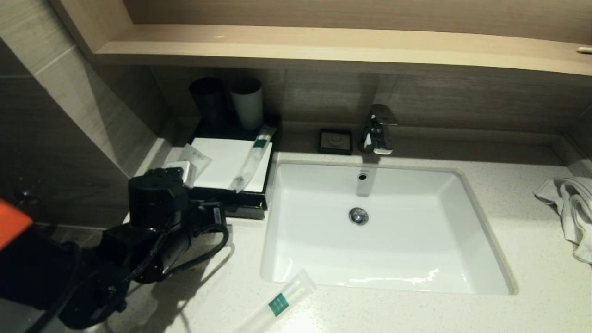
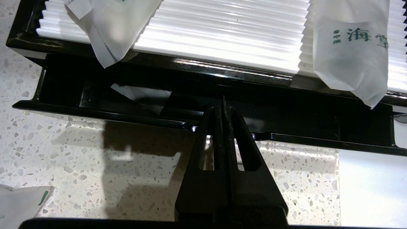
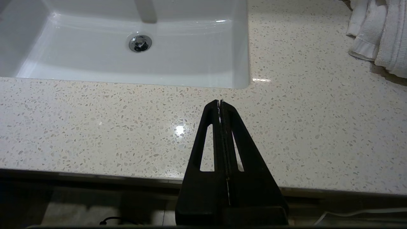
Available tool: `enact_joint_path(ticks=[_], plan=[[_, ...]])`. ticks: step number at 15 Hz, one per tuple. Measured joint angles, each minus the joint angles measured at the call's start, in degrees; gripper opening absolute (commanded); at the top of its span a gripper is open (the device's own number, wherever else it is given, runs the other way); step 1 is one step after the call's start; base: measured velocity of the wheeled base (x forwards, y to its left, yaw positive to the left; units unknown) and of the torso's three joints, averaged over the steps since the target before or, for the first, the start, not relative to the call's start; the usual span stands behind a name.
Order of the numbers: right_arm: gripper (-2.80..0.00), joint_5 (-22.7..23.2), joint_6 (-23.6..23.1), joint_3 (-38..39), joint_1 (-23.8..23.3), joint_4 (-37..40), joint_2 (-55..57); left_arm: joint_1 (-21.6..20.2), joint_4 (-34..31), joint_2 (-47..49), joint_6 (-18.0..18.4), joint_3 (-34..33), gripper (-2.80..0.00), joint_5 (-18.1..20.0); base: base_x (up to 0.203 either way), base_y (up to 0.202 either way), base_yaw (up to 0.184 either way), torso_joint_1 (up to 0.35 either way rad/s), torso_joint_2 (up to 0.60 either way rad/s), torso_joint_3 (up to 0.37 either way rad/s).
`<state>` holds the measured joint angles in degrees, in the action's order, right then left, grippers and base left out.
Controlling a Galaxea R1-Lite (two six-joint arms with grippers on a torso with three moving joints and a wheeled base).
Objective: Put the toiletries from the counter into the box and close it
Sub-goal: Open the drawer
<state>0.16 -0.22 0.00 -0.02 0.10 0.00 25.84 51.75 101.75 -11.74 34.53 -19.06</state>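
Observation:
The black box (image 1: pixel 245 203) stands on the counter left of the sink, topped by a white pleated sheet (image 2: pixel 222 35). Its drawer (image 2: pixel 95 111) is pulled out a little, with a pale packet (image 2: pixel 143 97) inside. A small sachet (image 1: pixel 194 157) and a long packet (image 1: pixel 252 157) lie on top of the box; both show in the left wrist view (image 2: pixel 111 28) (image 2: pixel 349 54). Another long packet with a green label (image 1: pixel 282 300) lies on the counter's front edge. My left gripper (image 2: pixel 223 101) is shut, tips at the notch in the drawer's front lip. My right gripper (image 3: pixel 220 102) is shut and empty over the front counter.
The white sink (image 1: pixel 481 222) with faucet (image 1: pixel 379 129) fills the middle. A black cup (image 1: pixel 210 99) and a white cup (image 1: pixel 247 101) stand on the back part of the box. A black soap dish (image 1: pixel 335 141) sits by the faucet, a white towel (image 1: pixel 571 208) at the right. Another packet's corner (image 2: pixel 19 203) lies near my left gripper.

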Motion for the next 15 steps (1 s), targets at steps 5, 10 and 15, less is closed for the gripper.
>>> enact_joint_path(ticks=[5, 10, 15], plan=[[-2.8, 0.0, 0.0, 0.0, 0.0, 0.0, 0.0, 0.0, 0.1, 0.8, 0.0, 0.6, -2.8, 0.0, 0.0, 0.0, 0.0, 0.0, 0.0, 0.0], [-2.8, 0.0, 0.0, 0.0, 0.0, 0.0, 0.0, 0.0, 0.1, 1.4, 0.0, 0.9, -2.8, 0.0, 0.0, 0.0, 0.0, 0.0, 0.0, 0.0], [-2.8, 0.0, 0.0, 0.0, 0.0, 0.0, 0.0, 0.0, -0.4, 1.4, 0.0, 1.1, -2.8, -0.1, 0.0, 0.0, 0.0, 0.0, 0.0, 0.0]])
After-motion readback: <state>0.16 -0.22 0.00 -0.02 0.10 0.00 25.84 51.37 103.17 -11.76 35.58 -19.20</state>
